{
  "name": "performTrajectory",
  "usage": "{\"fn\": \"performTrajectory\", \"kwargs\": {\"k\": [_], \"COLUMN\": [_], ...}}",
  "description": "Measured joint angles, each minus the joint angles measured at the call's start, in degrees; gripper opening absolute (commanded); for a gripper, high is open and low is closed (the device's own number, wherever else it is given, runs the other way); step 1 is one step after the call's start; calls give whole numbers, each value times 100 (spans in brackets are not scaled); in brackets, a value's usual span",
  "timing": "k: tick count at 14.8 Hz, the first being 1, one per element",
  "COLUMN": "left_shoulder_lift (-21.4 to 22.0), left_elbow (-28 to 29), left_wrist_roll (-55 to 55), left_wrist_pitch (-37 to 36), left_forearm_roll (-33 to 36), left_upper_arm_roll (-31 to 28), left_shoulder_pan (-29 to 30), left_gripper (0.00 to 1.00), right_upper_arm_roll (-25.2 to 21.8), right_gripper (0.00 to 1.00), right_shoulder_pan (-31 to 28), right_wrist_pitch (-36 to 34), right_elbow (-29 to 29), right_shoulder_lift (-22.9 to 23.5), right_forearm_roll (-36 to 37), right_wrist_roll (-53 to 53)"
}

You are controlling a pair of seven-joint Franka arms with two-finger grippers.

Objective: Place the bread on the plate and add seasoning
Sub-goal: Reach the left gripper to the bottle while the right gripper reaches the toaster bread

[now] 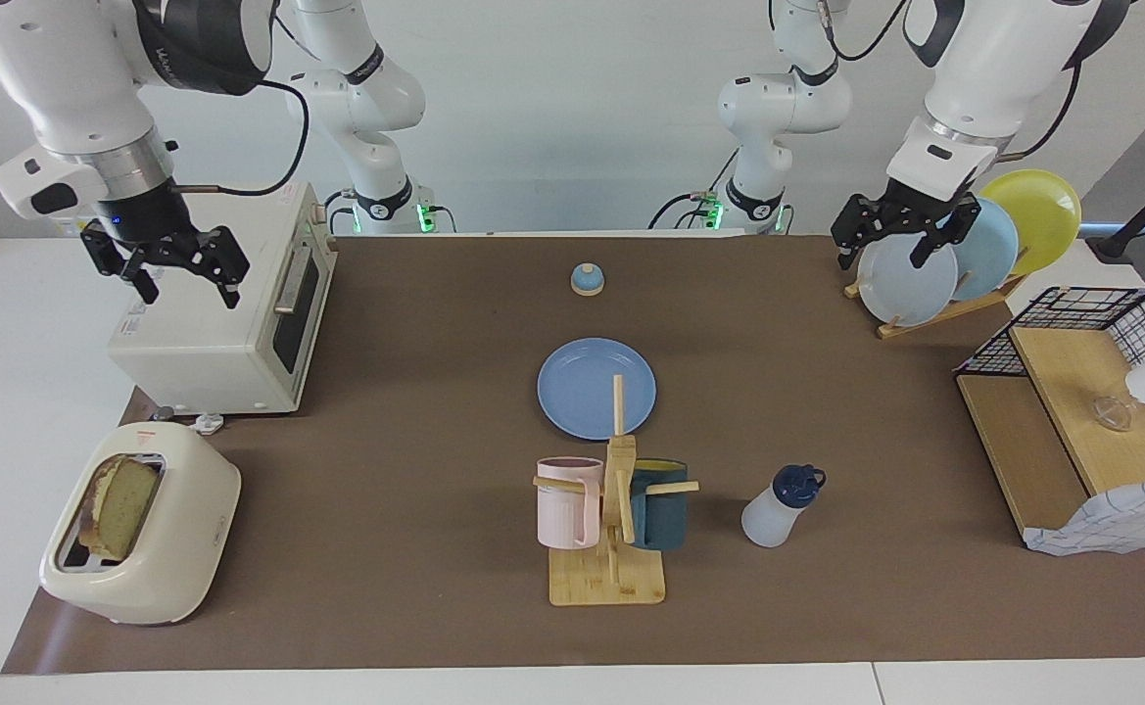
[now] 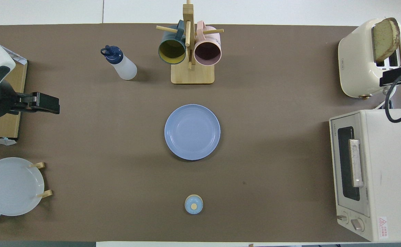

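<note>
The bread (image 1: 119, 506) is standing upright in a slot of the cream toaster (image 1: 146, 548), at the right arm's end of the bench (image 1: 415, 411) and much farther from the robots than the toaster oven (image 1: 229, 304). The plate (image 1: 596, 387) is lying flat and bare at mid-bench, well apart from the toaster, toward the left arm's end from it. The seasoning (image 1: 781, 505) is standing upright, farther from the robots than the plate and just beside the wooden mug rack (image 1: 615, 519), on that rack's left-arm side. The rack is carrying a pink mug (image 1: 566, 501) and a dark teal mug (image 1: 660, 501). A small bell (image 1: 587, 279) is sitting nearer to the robots than the plate.

The right pincer (image 1: 163, 260) is hanging in the air beyond the toaster oven, by the toaster's near end, fingers spread, pinching nothing. The left pincer (image 1: 893, 235) is hovering beside the wooden shelf, farther from the robots than the dish rack (image 1: 934, 304) with its pale plates, fingers likewise spread and carrying nothing, well apart from the plate at mid-bench.
</note>
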State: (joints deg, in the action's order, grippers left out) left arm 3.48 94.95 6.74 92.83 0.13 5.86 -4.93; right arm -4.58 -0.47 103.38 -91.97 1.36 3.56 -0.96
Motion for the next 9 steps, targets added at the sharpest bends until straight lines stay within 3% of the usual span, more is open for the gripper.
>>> {"fn": "performTrajectory", "kwargs": {"k": [5,9], "left_shoulder_lift": [469,603], "left_elbow": [1661,2875], "left_wrist_roll": [356,575], "left_wrist_pitch": [2398,4402], "left_forearm_roll": [-1,-1], "left_upper_arm_roll": [29,37], "left_shoulder_pan": [-300,-488], "left_gripper": [100,100], "right_upper_arm_roll": [-34,-44], "right_gripper": [100,100], "right_shoulder_pan": [-247,-451], "right_wrist_pitch": [1325,2484], "right_elbow": [-126,-180], "right_shoulder_lift": [136,761], "right_forearm_roll": [143,296], "right_wrist_roll": [-240,-313]}}
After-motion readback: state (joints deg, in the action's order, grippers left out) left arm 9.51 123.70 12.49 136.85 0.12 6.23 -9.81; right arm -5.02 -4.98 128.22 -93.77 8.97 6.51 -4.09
